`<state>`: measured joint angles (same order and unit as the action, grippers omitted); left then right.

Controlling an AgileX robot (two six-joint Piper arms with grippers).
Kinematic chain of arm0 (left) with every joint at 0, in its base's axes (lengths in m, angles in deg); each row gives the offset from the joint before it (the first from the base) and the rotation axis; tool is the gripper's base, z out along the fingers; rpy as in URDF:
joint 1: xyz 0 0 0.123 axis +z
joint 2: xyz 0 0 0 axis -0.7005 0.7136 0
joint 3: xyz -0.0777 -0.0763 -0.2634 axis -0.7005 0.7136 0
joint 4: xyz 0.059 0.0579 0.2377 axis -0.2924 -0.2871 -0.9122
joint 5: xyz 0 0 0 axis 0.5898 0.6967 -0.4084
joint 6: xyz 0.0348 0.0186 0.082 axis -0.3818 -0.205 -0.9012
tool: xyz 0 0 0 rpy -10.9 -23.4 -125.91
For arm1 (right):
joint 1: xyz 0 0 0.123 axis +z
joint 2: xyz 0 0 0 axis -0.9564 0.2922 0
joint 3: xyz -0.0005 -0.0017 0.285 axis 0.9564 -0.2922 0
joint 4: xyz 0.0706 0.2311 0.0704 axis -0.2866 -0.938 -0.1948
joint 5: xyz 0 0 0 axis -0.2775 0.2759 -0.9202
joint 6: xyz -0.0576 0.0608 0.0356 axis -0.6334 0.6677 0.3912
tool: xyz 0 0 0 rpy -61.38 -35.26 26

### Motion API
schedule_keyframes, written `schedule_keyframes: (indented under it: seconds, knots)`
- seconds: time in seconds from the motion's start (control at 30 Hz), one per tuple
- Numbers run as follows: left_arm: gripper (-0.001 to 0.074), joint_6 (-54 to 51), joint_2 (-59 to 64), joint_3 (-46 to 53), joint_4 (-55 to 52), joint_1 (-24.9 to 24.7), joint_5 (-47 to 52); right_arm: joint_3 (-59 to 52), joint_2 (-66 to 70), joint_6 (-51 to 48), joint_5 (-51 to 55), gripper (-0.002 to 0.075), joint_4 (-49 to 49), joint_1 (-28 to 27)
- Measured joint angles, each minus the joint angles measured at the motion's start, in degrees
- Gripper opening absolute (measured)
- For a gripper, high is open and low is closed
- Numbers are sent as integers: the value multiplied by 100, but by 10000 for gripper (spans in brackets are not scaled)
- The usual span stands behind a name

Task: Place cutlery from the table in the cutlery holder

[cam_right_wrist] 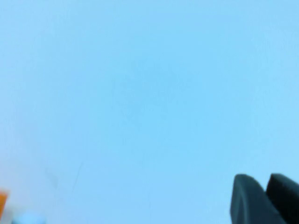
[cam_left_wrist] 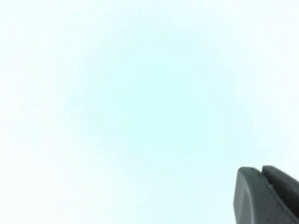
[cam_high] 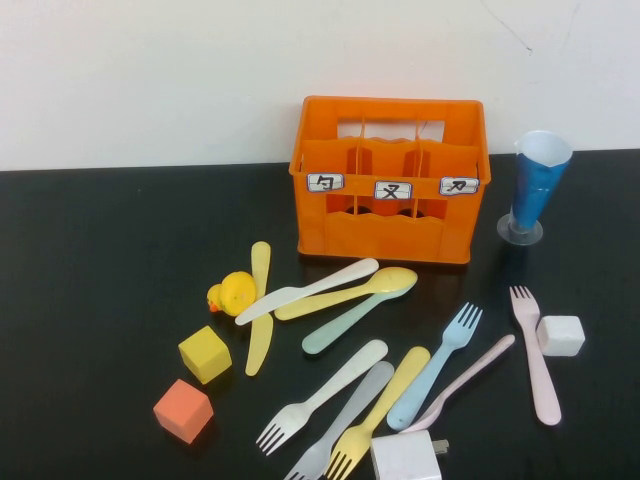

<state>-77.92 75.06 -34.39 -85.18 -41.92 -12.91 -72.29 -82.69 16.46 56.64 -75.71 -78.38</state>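
Left gripper (cam_left_wrist: 268, 196) up facing blank wall, fingers pressed together, gripping nothing. Right gripper (cam_right_wrist: 267, 198) likewise raised, narrow gap, empty. Cutlery (cam_high: 385, 350) scattered on table (cam_high: 90, 260), far below both, before cutlery holder (cam_high: 390, 180).

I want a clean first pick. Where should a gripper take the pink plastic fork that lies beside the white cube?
Probably at mid-handle of the pink plastic fork, from straight above, jaws across the handle: it lies flat on the black table, and the white cube crowds its neck.
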Motion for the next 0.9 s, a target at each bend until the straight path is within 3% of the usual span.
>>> schedule_keyframes:
  seconds: [0.2,0.47,0.6,0.77,0.9]
  knots:
    - [-1,-23,455,-413,-173,0,1116,535,596,-546,1915,76,54,0]
    - [-1,-23,1452,-413,276,0,1765,535,2141,-1015,2898,5,-19,0]
    - [-1,-83,2122,-413,1123,0,2702,535,2837,-1633,2883,-1,-110,59]
    - [-1,-947,3191,-413,2253,0,3699,535,3231,-2203,2784,-1,-597,301]
    - [-1,-2589,4064,-413,4140,0,3716,535,3599,-2730,3046,-1,-1112,663]
